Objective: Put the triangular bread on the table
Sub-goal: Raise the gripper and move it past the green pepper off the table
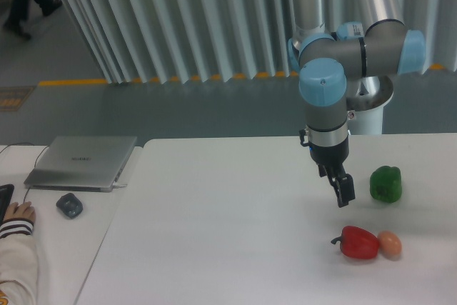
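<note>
Down at the front edge you've got a red pepper (358, 243) with a small tan egg (390, 243) tucked right against its right side, both sitting on the white table (214, 233). A bit further back and to the right is a green pepper (385, 183). Now the awkward part: you can't see the triangular bread anywhere on the tabletop, so you can't read off which way it lies from the gripper (344, 194) or how its long edge runs. The gripper hangs well above the table, pointing down and tilted slightly, between the green pepper and the red one, touching neither. Its dark fingers look close together from this angle, but they're open and not pinched on anything; no yellow or tan wedge shows between them. So the bread isn't in hand, but there's a bare stretch of table to the gripper's left, well apart from the vegetables. That's where you'd want to set it down. Off on the adjoining desk there's a grey laptop (84, 161), a mouse (69, 205) and someone's hand (18, 212), all far from the action.
</note>
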